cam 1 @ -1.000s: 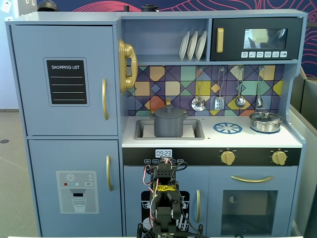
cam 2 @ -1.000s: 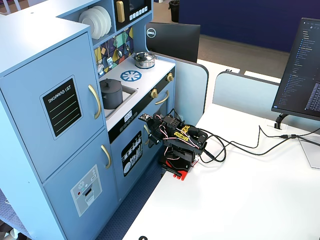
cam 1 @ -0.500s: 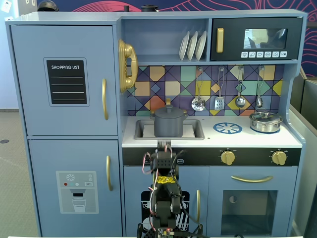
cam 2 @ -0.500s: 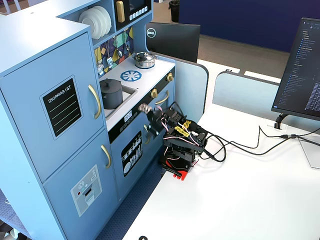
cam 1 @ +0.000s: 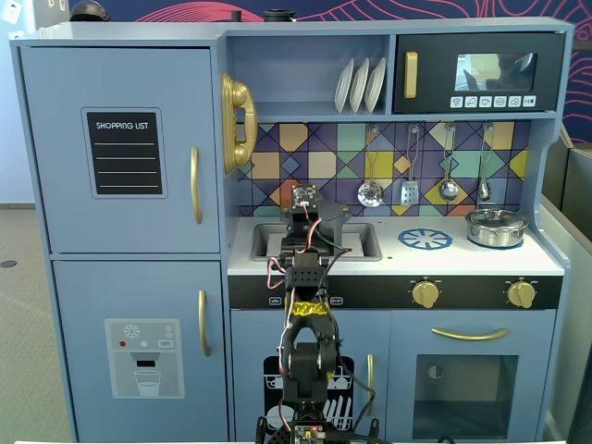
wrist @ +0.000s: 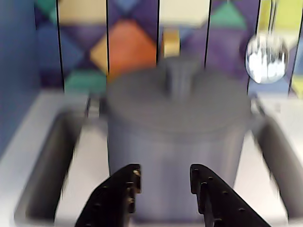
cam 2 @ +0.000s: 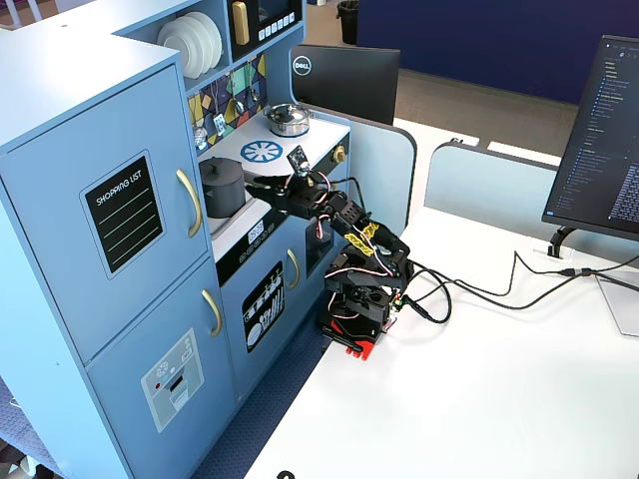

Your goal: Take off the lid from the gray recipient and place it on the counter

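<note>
Approach step: my black two-finger gripper [wrist: 163, 182] hangs released, empty, at 6 o'clock of the tall dark gray matte pot [wrist: 177, 165] in the sink. Flat gray knobbed lid [wrist: 177, 97] on top. Next: rise, pinch knob.

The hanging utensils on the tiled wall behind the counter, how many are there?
4, in a row on the backsplash in a fixed view: a strainer, a slotted spatula, a ladle and a spoon, left to right. None seems hidden.

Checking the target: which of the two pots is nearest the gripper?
The gray pot in the sink, right before the gripper; the silver pan sits far off.
</note>
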